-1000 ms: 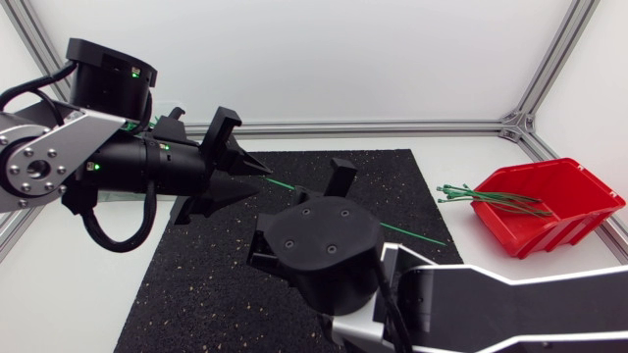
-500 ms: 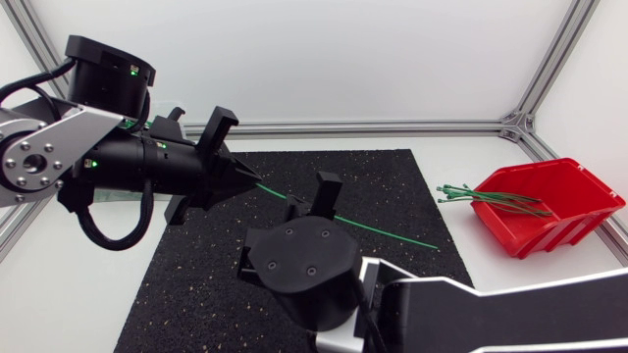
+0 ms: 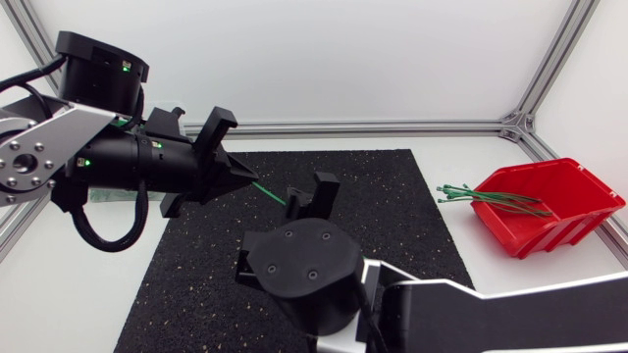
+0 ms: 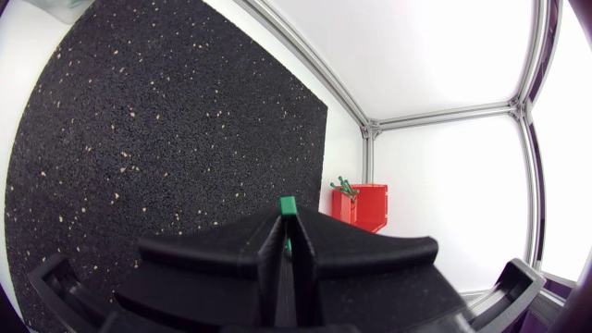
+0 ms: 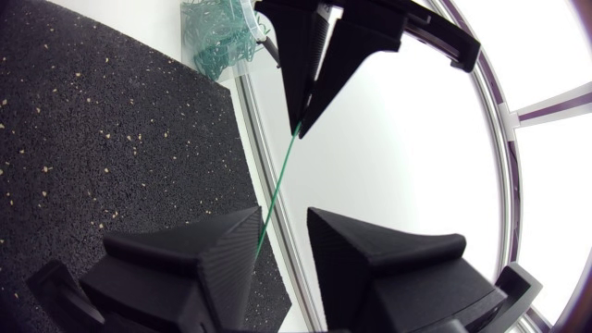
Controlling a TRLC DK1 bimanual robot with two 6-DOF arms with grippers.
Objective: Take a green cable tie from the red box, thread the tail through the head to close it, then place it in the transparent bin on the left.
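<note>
Tie pinched in my left end effector, my right one open around its strap.

My left end effector [image 3: 245, 179] is clamped tight on the green cable tie [image 3: 272, 193] above the black mat [image 3: 196, 284]. The strap slants from its tips to my right end effector [image 3: 312, 196], whose fingers stand apart with the strap between them, close along one. The red box [image 3: 564, 201], holding more ties, sits well apart on the bench [image 3: 59, 294]. The transparent bin [image 5: 217, 32] lies beyond my left end effector.

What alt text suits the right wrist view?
The left gripper, shut on a green cable tie, points it between the fingers of the open right gripper, close beside one. Beyond the black mat stands the transparent bin.
</note>
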